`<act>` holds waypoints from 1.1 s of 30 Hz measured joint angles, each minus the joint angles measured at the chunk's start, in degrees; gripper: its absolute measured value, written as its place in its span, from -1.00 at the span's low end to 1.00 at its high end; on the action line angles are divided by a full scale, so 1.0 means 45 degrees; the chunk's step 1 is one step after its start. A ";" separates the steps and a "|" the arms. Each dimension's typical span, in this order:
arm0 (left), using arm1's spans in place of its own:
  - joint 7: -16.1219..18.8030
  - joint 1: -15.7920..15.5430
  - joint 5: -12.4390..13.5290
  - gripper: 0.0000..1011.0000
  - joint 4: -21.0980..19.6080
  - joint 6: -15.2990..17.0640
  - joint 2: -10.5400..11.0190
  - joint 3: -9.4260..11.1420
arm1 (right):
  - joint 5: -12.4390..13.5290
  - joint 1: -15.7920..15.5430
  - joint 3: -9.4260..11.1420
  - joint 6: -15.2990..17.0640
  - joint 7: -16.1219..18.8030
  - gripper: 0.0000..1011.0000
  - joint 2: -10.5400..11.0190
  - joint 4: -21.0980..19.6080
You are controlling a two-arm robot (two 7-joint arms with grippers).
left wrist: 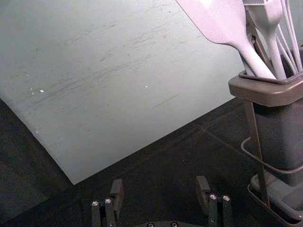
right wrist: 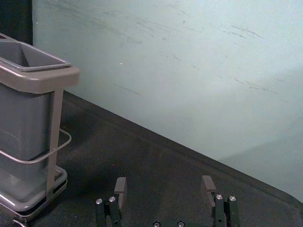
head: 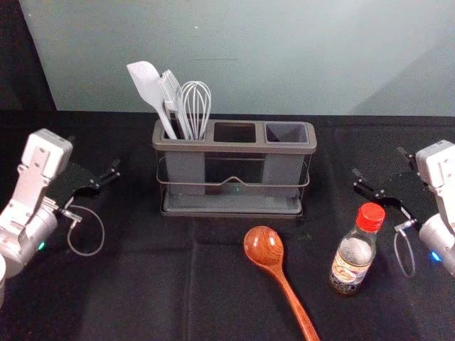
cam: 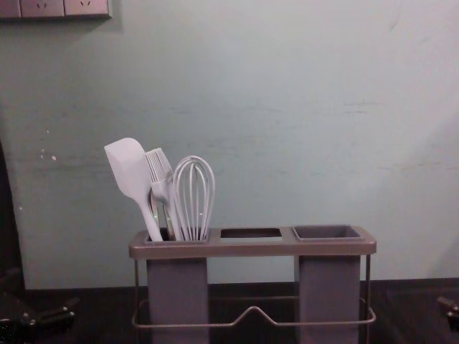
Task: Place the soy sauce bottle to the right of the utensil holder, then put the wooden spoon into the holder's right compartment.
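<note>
Grasping the soy sauce bottle, on the near side of the wide-open, empty right pincer, is judged the step in hand, so that pincer should be drawn back, the open, empty left pincer being parked across the utensil holder.

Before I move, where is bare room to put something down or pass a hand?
Widest: the cloth in front of the holder, left of the wooden spoon. A narrower strip lies between spoon and sauce bottle. The right compartment looks empty; the left is crowded by spatula, brush, whisk.
</note>
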 joint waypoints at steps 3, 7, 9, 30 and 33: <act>0.0000 0.0000 0.0000 0.99 0.0000 0.0000 0.0000 0.0001 | 0.0000 0.0000 -0.0001 0.0000 0.0000 0.98 0.0000 -0.0001; 0.0000 0.0000 0.0000 0.99 0.0000 0.0000 0.0000 0.0001 | 0.0000 0.0001 0.0000 0.0000 0.0000 0.98 0.0000 0.0000; 0.0000 0.0000 0.0000 0.99 0.0000 0.0000 0.0000 0.0001 | 0.0000 0.0000 0.0000 0.0000 0.0000 0.98 0.0000 -0.0001; 0.0000 0.0000 0.0000 0.99 0.0000 0.0000 0.0000 0.0001 | 0.0000 0.0000 0.0000 0.0000 0.0000 0.98 0.0000 -0.0001; 0.0000 0.0000 -0.0001 0.99 0.0000 0.0000 0.0000 0.0001 | 0.0000 0.0000 -0.0001 0.0000 0.0000 0.98 0.0000 -0.0001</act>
